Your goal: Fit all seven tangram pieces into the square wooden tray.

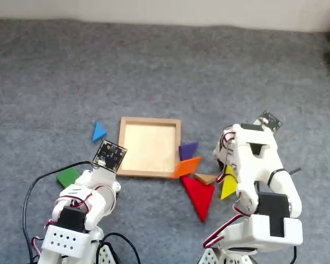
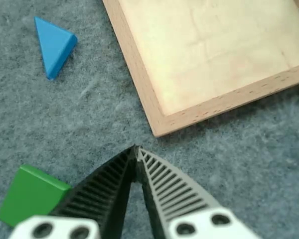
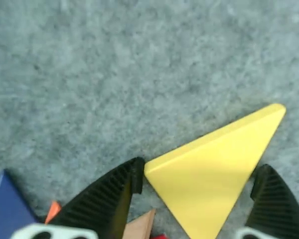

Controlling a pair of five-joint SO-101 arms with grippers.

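Observation:
The square wooden tray [image 1: 122, 147] lies at the middle of the table with nothing inside it. My left gripper [image 2: 136, 150] is shut and holds nothing, its tip just off the tray's near corner [image 2: 159, 127]. A blue triangle [image 1: 99, 131] [image 2: 55, 44] and a green piece [image 1: 67, 177] [image 2: 29, 196] lie left of the tray. Right of it sit a purple piece [image 1: 188, 150], an orange piece [image 1: 186, 167], a tan triangle [image 1: 206, 178], a red triangle [image 1: 198, 195] and a yellow triangle [image 1: 228, 186]. My right gripper [image 3: 199, 177] is open, its fingers on either side of the yellow triangle [image 3: 214, 164].
Grey carpet covers the table, with bare room behind the tray and at both far sides. A black cable [image 1: 36, 192] loops beside the left arm. The right arm's white body [image 1: 258, 176] stands over part of the yellow triangle.

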